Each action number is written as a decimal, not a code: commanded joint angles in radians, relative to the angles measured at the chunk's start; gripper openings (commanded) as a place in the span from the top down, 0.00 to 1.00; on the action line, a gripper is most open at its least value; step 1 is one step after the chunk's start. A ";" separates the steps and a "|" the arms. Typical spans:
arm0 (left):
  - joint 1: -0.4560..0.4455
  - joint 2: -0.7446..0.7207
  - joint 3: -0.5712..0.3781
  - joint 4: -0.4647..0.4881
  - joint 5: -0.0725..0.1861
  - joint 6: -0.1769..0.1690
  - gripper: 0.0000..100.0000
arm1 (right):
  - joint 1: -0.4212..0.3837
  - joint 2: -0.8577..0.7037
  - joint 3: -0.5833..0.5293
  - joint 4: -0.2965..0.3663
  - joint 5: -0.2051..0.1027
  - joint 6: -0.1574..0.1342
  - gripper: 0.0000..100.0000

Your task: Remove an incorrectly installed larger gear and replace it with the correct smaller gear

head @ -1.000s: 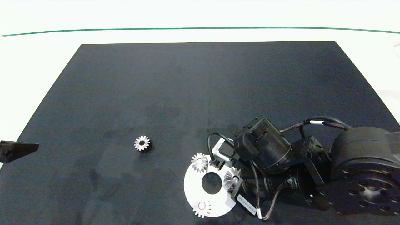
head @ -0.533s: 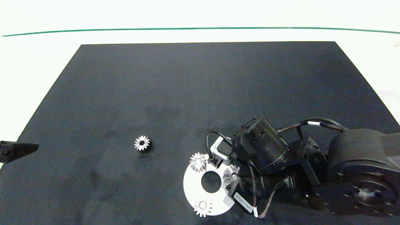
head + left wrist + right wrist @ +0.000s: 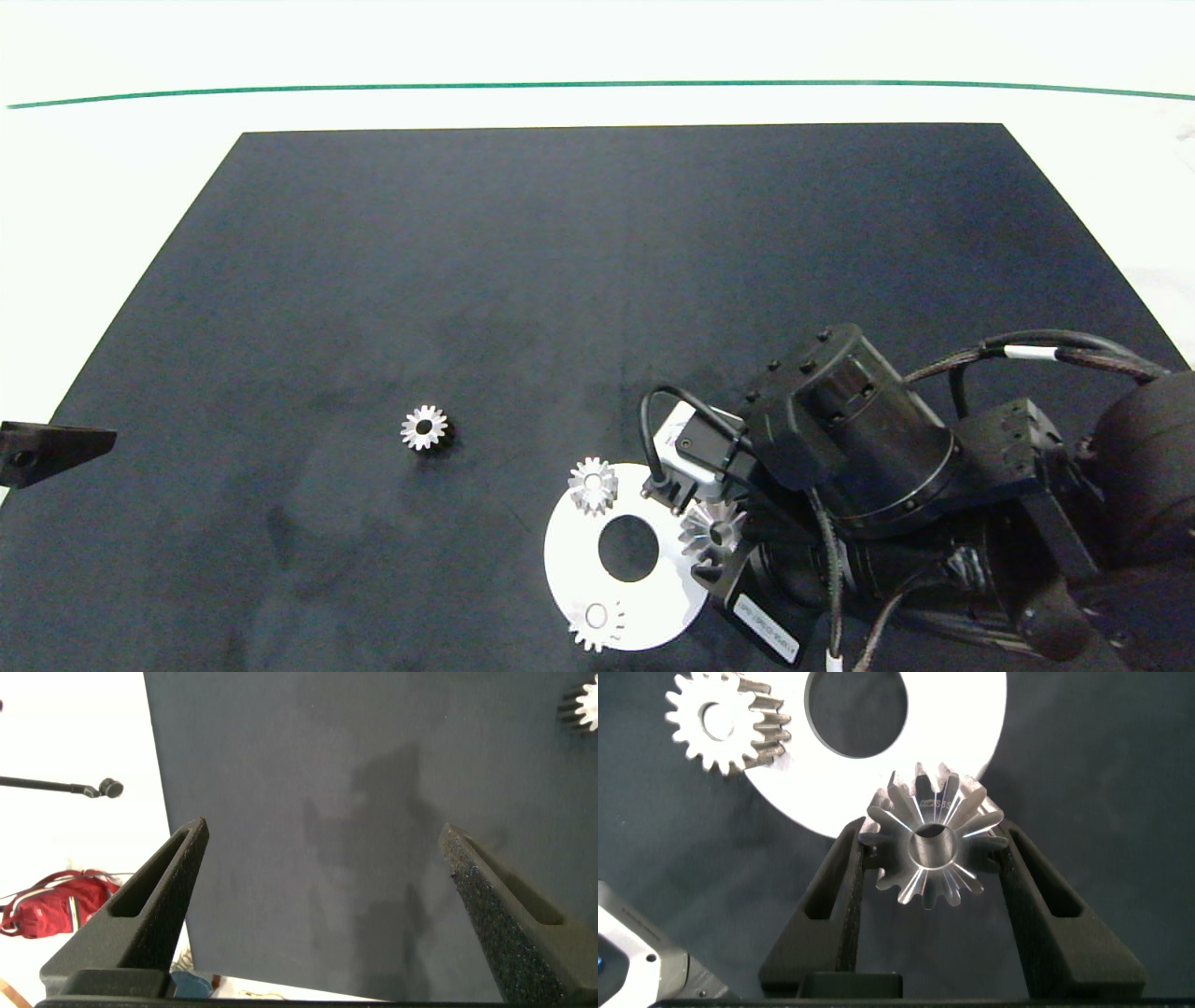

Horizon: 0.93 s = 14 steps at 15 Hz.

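Silver larger gear [image 3: 931, 846] clamped between right gripper [image 3: 931, 873] fingers

Blown-out surround, perhaps overhead light

Black mat [image 3: 597, 243] on white table [image 3: 112, 187], small gear [image 3: 425, 428] (lying alone), silver disc [image 3: 569, 569]

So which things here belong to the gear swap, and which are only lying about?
Job:
- big silver long-toothed metal gear, clamped in the right pincer
- small silver short-toothed gear alone on the mat
- round white plate carrying two more small gears

Lying about:
- red bag
- left pincer, open, idle at the mat's edge
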 commanded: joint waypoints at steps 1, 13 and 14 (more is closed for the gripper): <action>0.000 -0.001 0.000 0.003 0.002 0.001 0.00 | -0.029 -0.100 0.054 0.009 -0.002 -0.003 0.60; -0.023 -0.001 0.006 0.003 0.002 0.001 0.00 | -0.187 -0.106 0.228 -0.076 0.068 0.000 0.60; -0.021 -0.001 0.006 0.003 0.002 0.001 0.00 | -0.187 -0.102 0.228 -0.077 0.067 0.000 0.60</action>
